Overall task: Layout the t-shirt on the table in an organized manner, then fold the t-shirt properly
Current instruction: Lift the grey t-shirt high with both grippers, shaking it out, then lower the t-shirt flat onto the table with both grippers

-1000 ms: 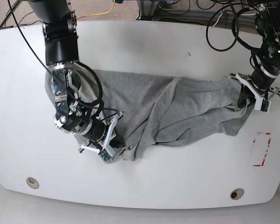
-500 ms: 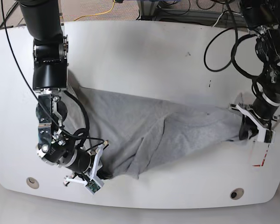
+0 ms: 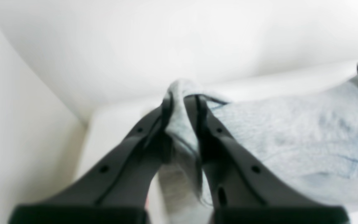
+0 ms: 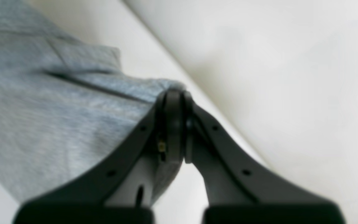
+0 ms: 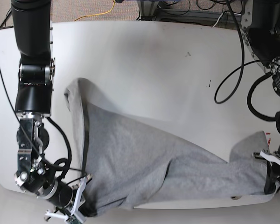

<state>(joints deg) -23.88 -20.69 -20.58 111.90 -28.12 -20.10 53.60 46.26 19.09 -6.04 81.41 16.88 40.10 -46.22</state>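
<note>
both sets of fingers (image 3: 181, 102) (image 4: 174, 99) clamped on the grey t-shirt (image 5: 144, 163), draping off the bench (image 5: 144, 60) edge

No text, label, brand, number or sign can be read in any view: the t-shirt (image 5: 144, 163) is plain grey, the white desk (image 5: 144, 60) shows a few dark specks, a red mark at the right and a round hole at the front edge, and both wrist views are perhaps too blurred to reveal any fine print.
</note>
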